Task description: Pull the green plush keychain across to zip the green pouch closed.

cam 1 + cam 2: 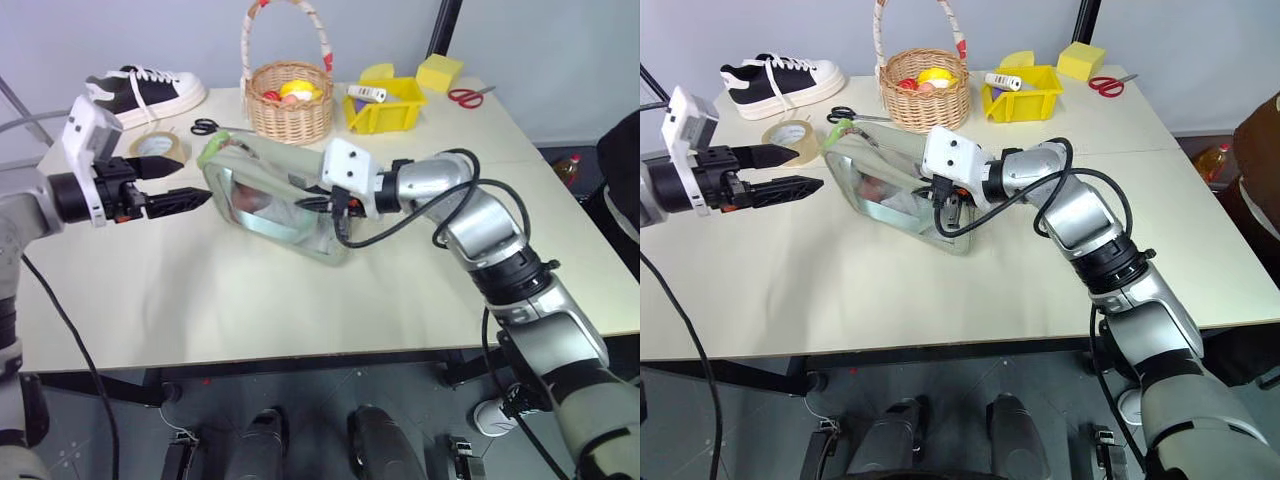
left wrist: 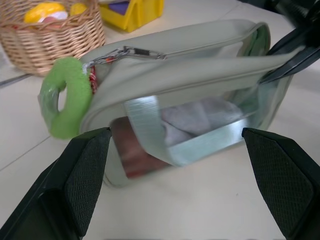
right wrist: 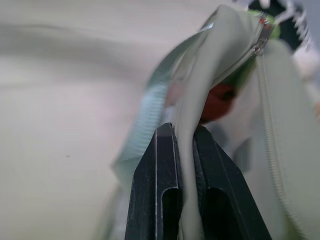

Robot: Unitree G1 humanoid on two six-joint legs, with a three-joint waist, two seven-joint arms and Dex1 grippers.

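pale sage-green soft pouch with clear front window [image 1: 275,205]: upright on the cream desk [image 1: 200,290], in front of the wicker basket [image 1: 290,100]. lime-green fuzzy ring keychain [image 2: 67,97]: hanging at the pouch's zipper end nearest the left tool [image 1: 185,183]. left tool: fingers spread wide, just beside that end, holding nothing. right tool [image 3: 180,150]: pinched shut on the pouch's fabric edge at the opposite end.

No text, label, brand, number or sign can be read on anything in these pictures.
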